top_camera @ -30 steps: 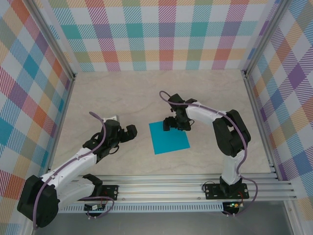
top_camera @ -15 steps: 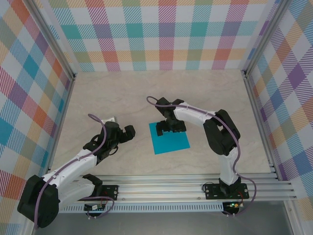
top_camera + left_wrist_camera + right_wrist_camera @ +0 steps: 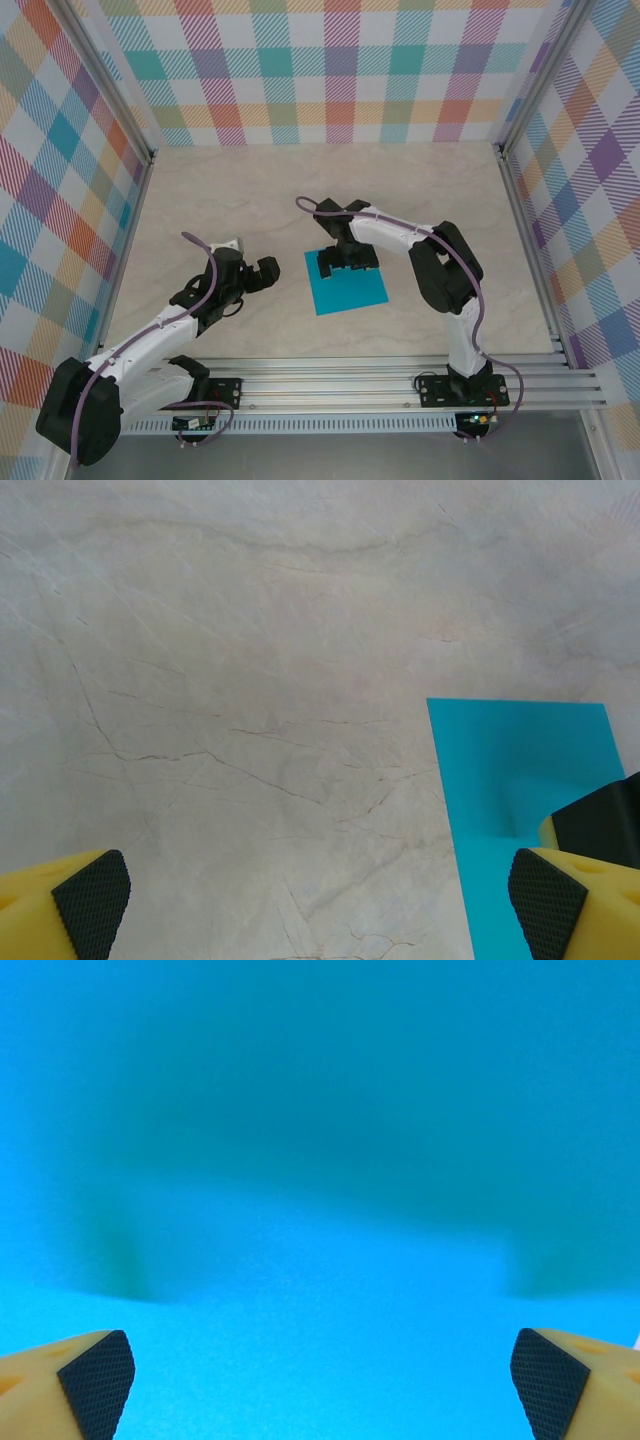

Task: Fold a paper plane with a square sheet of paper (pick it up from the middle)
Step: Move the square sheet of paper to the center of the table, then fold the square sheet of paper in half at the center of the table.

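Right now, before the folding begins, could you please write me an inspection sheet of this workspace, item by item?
Surface: pale marbled tabletop, fine veins, no spill seen.
Job's things: square sheet of paper lies flat mid-table, no fold yet.
Clutter: nothing seen.
Hands: left hand open over bare table, left of the sheet; right hand open, low over the sheet's far part; contact cannot be told.
Cables: purple cable runs along each arm, with a loop near the wrist.
Surroundings: plaid walls on three sides; metal rail at the near edge.
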`<state>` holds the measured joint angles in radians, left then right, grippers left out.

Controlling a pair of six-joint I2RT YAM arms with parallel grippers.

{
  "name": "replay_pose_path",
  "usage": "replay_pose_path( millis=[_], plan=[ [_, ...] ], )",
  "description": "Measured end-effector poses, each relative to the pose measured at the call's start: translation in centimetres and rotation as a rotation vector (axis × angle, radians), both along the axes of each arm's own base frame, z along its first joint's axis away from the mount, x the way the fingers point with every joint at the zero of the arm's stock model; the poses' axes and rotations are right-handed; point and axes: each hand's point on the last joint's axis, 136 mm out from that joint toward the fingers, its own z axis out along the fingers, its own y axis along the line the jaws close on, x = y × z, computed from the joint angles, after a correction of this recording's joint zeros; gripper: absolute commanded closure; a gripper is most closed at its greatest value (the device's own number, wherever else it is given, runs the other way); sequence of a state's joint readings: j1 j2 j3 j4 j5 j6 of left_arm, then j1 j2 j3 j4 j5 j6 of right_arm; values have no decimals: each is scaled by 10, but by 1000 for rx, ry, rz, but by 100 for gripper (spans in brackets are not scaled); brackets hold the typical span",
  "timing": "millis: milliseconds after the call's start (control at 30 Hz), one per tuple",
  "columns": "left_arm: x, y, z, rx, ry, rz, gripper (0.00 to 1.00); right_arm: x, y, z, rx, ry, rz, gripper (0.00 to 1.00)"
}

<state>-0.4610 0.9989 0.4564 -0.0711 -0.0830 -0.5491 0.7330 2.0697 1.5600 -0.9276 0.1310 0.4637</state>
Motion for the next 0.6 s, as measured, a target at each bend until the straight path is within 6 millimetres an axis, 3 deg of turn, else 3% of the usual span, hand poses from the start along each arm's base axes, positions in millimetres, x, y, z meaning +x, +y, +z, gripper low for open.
replay_pose_path(
  millis=[200, 400, 600],
  plan=[
    [-3, -3, -2, 0, 4, -28, 0, 0, 1, 1, 1, 1, 2, 0],
    [-4, -5, -1, -3, 1, -41, 0, -4, 3, -18, -9, 43, -13, 0],
    [-4, -4, 2, -2, -13, -48, 0, -4, 3, -19, -6, 42, -27, 0]
  ],
)
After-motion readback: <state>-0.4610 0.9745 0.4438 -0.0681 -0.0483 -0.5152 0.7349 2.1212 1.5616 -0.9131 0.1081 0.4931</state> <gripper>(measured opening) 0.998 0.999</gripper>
